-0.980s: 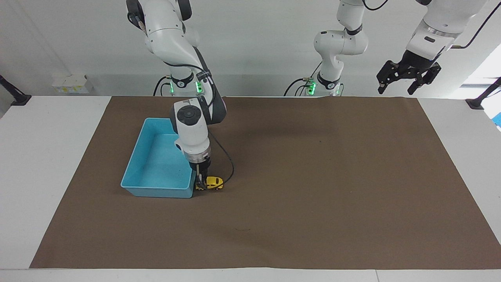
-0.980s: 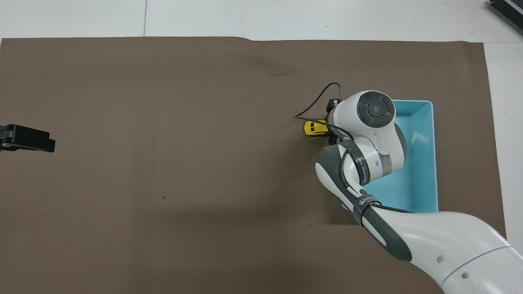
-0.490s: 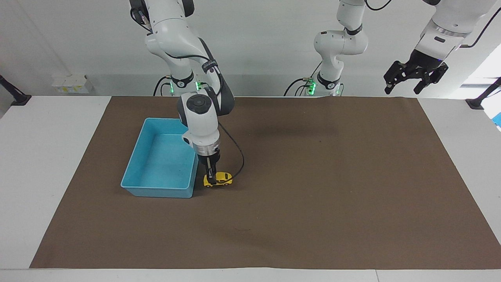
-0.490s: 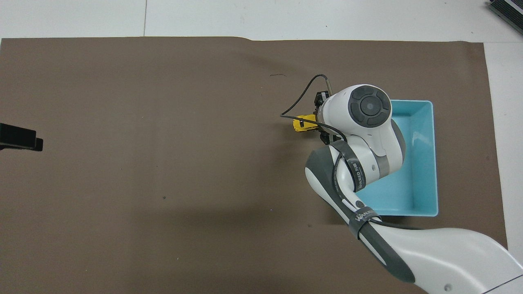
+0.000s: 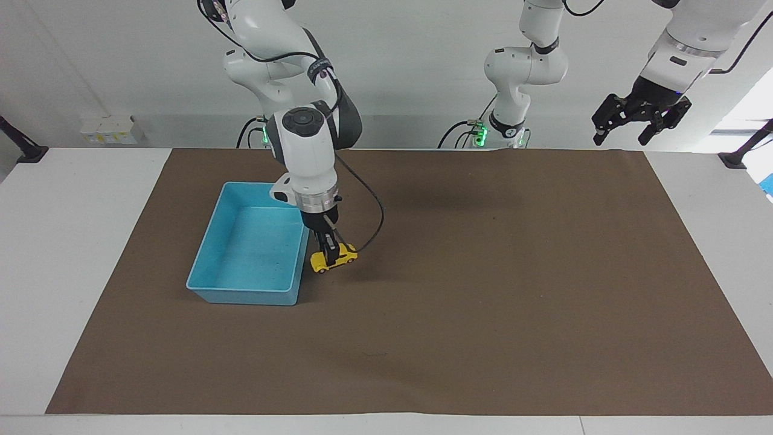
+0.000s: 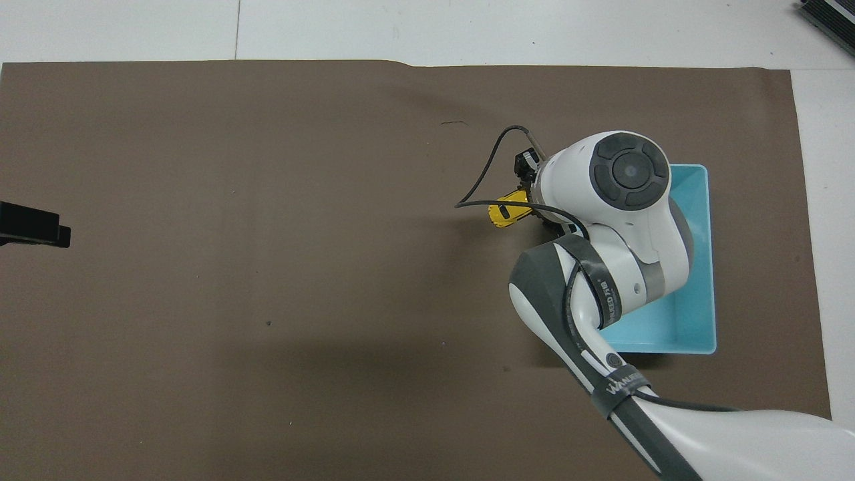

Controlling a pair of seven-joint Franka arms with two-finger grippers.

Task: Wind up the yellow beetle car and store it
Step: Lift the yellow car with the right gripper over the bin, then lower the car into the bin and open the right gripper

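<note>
Beside the blue bin (image 5: 247,257), the right gripper (image 5: 329,248) clamps the yellow beetle car (image 5: 333,258); it should clear the wall before releasing, while the left gripper (image 5: 640,118) waits spread.

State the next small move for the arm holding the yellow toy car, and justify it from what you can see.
Probably carry it sideways over the blue bin and release. The right gripper is shut on the yellow beetle car, which hangs tilted above the brown mat, beside the bin's wall, not yet over the bin. The left gripper waits raised at its own end.
</note>
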